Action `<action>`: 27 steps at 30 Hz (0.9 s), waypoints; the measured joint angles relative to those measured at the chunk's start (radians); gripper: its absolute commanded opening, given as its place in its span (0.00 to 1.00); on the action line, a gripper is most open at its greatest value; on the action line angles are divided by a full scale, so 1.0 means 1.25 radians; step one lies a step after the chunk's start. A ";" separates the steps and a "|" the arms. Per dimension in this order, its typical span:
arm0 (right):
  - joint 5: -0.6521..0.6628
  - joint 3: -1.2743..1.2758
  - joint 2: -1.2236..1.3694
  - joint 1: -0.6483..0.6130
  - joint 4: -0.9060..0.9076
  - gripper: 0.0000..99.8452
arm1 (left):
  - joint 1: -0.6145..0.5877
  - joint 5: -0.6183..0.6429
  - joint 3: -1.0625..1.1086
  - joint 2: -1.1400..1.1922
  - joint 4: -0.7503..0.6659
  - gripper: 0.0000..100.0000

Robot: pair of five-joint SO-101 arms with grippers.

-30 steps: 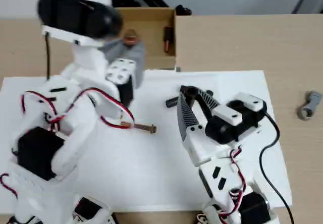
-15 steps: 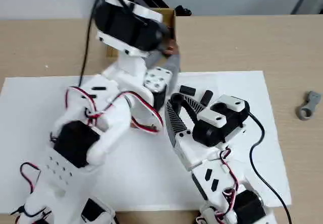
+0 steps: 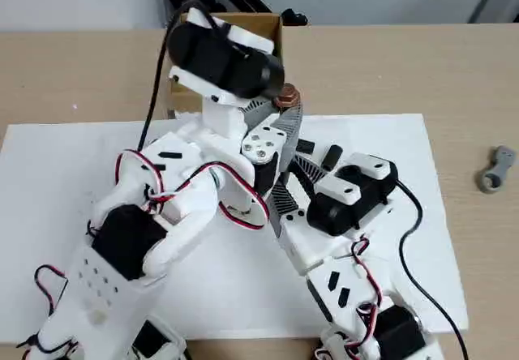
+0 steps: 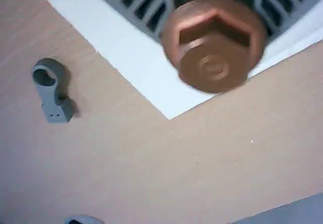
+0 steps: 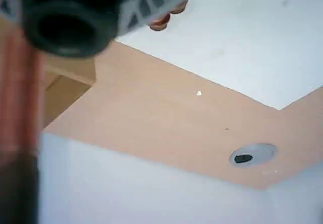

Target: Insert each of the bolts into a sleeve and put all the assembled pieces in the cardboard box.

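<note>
My left gripper (image 3: 284, 110) hangs over the far edge of the white sheet, beside the cardboard box (image 3: 243, 26), shut on a copper bolt (image 3: 285, 99). In the left wrist view the bolt's hex head (image 4: 214, 42) sits between the grey fingers (image 4: 136, 2). My right gripper (image 3: 281, 198) is just in front of it, partly under the left arm. In the right wrist view a black sleeve (image 5: 65, 27) shows end-on in the right gripper (image 5: 91, 7), with a blurred copper bar (image 5: 17, 98) beside it. Farther off there, the bolt (image 5: 169, 14) and the box (image 5: 65, 77) appear.
Two loose black sleeves (image 3: 306, 145) (image 3: 331, 156) lie on the white sheet (image 3: 389, 133) near the grippers. A grey clamp piece (image 3: 496, 168) (image 4: 50, 88) rests on the bare table at the right. A round grey grommet (image 5: 252, 155) sits in the tabletop.
The left arm swung from over the box to the right and nearer, carrying the bolt. The right gripper shifted left toward it and now has a black sleeve in it.
</note>
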 measured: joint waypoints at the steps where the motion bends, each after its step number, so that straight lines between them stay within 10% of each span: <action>1: 0.000 0.006 -0.002 0.001 0.000 0.00 | -0.005 0.000 0.000 -0.006 0.000 0.00; 27: 0.006 0.038 0.001 0.002 0.000 0.00 | 0.014 0.034 0.043 -0.033 0.056 0.00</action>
